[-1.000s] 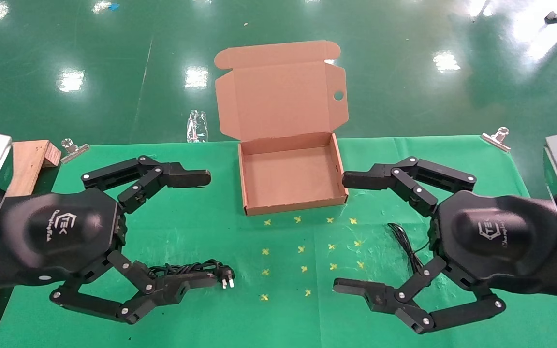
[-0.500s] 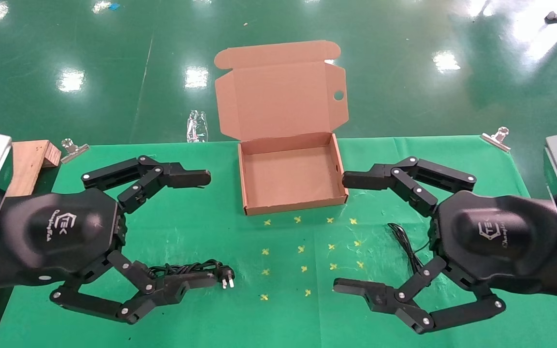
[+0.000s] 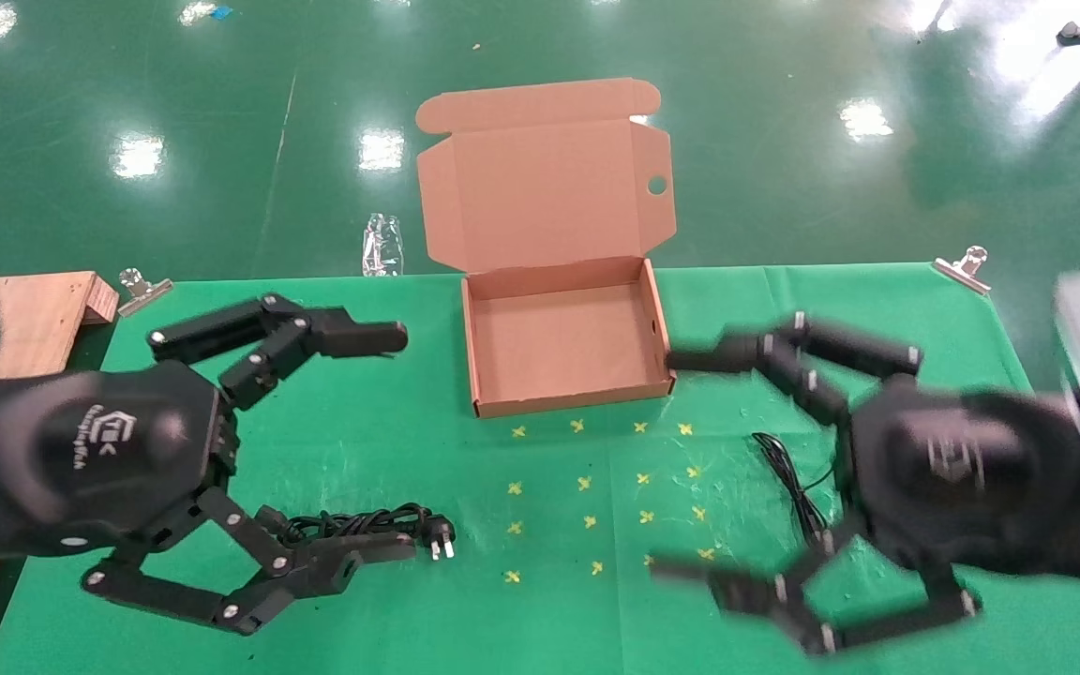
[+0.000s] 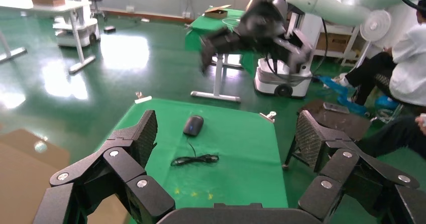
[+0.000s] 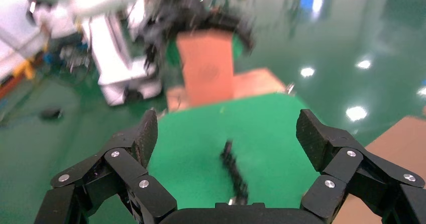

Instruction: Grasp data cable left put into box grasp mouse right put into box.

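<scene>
Both arms have shifted since half a second ago: the left end effector [image 3: 390, 441] sits slightly lower and nearer the counter's left edge, and the right end effector [image 3: 667, 464] is blurred with motion, where before it was sharp and still. Both have their fingers spread wide, holding nothing.

The data cable [image 3: 367, 521] has not moved. It lies on the green counter [image 3: 549, 600] just behind the left end effector's near finger, a thick black cord bundled into a short coil. Its long axis runs left to right across the counter, and the plug [image 3: 440, 542] is at the right end, its two silver pins pointing toward the near edge.

The mouse [image 4: 193, 125] shows only in the left wrist view: a small black oval lying flat on the counter, its thin wire [image 4: 195, 159] trailing off and gathered in a loose bunch. In the head view only that wire [image 3: 788, 478] shows, beside the right end effector.

The box [image 3: 563, 384] stands open at the counter's far middle, brown cardboard, its lid [image 3: 545, 183] raised, a round hole near the lid's right edge.
</scene>
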